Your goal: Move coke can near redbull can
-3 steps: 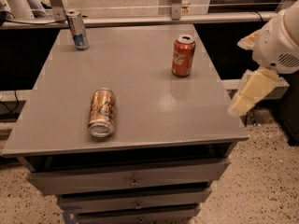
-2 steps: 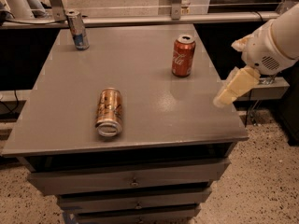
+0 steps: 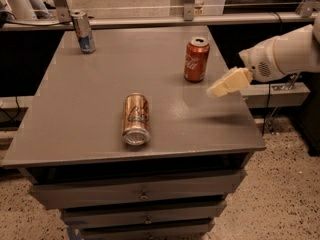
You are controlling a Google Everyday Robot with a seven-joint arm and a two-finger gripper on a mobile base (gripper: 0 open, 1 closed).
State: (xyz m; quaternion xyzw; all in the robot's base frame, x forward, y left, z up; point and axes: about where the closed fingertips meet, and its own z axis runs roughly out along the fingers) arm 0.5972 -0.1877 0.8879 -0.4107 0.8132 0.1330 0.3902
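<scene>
Arm (image 3: 295,46): white, smooth, rounded shell, thick and tube-like, with soft grey shading along its underside.
Wrist housing (image 3: 261,64): white and bulbous, narrowing toward the front; a round grey dotted patch on its side, possibly a vent or grille.
Gripper (image 3: 220,88): pale cream-yellow, blocky, tapering to a blunt tip, matte and duller than the white shell; it hangs above the right edge of the grey table (image 3: 100,84).
Seam: a darker line where the cream piece meets the white housing.
</scene>
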